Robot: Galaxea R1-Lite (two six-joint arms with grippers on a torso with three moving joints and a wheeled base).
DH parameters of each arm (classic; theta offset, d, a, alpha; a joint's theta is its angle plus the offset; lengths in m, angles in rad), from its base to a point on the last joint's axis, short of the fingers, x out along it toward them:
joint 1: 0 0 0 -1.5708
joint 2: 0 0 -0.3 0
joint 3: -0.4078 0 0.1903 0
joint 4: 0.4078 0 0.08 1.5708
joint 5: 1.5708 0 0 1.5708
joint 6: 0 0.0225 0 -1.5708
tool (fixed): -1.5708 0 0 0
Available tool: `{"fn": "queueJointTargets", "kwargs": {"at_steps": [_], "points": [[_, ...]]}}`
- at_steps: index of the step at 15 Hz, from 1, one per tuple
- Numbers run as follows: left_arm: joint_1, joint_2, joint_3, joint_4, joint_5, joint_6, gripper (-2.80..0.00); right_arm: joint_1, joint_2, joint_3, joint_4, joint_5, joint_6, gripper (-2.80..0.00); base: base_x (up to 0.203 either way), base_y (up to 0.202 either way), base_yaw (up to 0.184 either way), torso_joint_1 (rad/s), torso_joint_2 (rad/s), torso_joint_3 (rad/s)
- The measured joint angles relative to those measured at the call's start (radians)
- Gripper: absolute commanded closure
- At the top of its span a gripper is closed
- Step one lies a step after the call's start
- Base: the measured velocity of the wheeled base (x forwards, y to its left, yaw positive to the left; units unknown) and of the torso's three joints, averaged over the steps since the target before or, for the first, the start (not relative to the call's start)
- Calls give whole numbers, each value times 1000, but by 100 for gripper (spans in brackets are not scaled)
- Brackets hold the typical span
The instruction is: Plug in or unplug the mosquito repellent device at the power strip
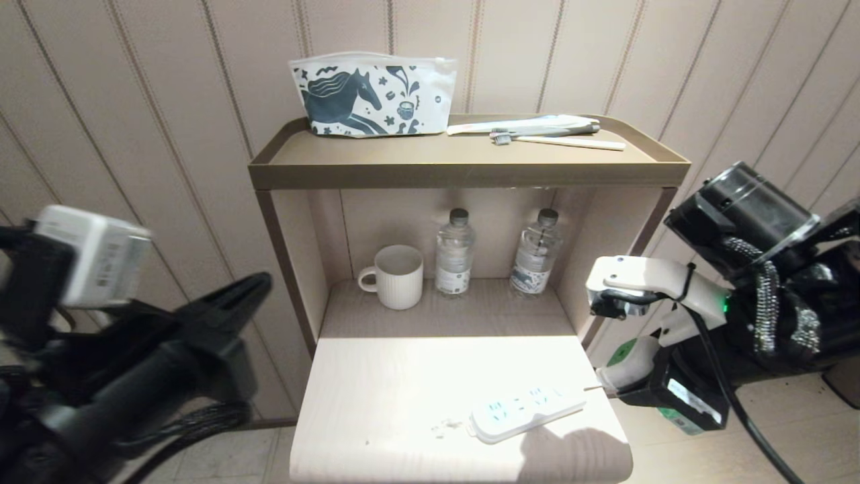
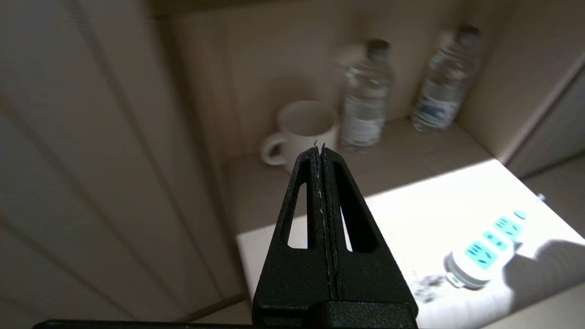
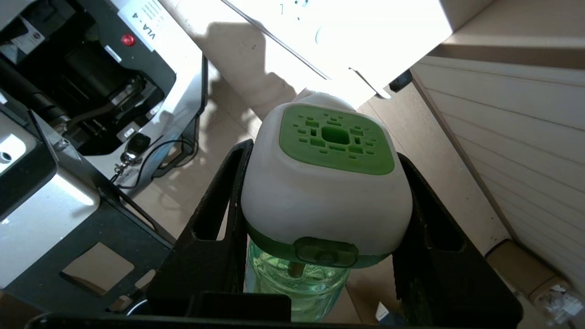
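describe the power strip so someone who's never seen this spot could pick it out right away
Find the tan bedside stand against the panelled wall, then its pale lower table top. The power strip lies flat near that top's front right corner. It is the only flat white bar there, with a row of light-blue sockets.

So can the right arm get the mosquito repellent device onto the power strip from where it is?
Probably yes: the right end effector holds the mosquito repellent device just off the table's edge, and the power strip lies uncovered.

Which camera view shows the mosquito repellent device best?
The right wrist view: the mosquito repellent device fills it, gripped in the right end effector. The head view shows a small part; the left wrist view shows none.
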Motion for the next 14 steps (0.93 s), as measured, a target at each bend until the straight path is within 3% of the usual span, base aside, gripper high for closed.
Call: {"fn": "queueJointTargets", "kwargs": {"at_steps": [3, 5, 6, 8, 10, 12, 14], "points": [[152, -327, -128, 417, 15, -2, 0, -2, -75, 38, 1, -2, 26, 0, 0, 0, 0, 0, 0, 0], [340, -457, -239, 720, 93, -33, 0, -4, -115, 73, 0, -4, 34, 0, 0, 0, 0, 0, 0, 0], [441, -490, -252, 814, 126, -60, 0, -3, -129, 93, 0, -6, 39, 0, 0, 0, 0, 0, 0, 0], [611, -556, -168, 860, 152, -106, 0, -6, -163, 123, -4, -15, 44, 0, 0, 0, 0, 0, 0, 0], [726, -641, -17, 824, 164, -99, 0, -9, -197, 142, -4, -17, 53, 0, 0, 0, 0, 0, 0, 0], [862, -747, 104, 778, 132, -65, 0, -10, -219, 155, -6, -18, 81, 0, 0, 0, 0, 0, 0, 0], [950, -820, 242, 730, 65, -42, 0, -11, -234, 172, -38, -19, 127, 0, 0, 0, 0, 0, 0, 0]]}}
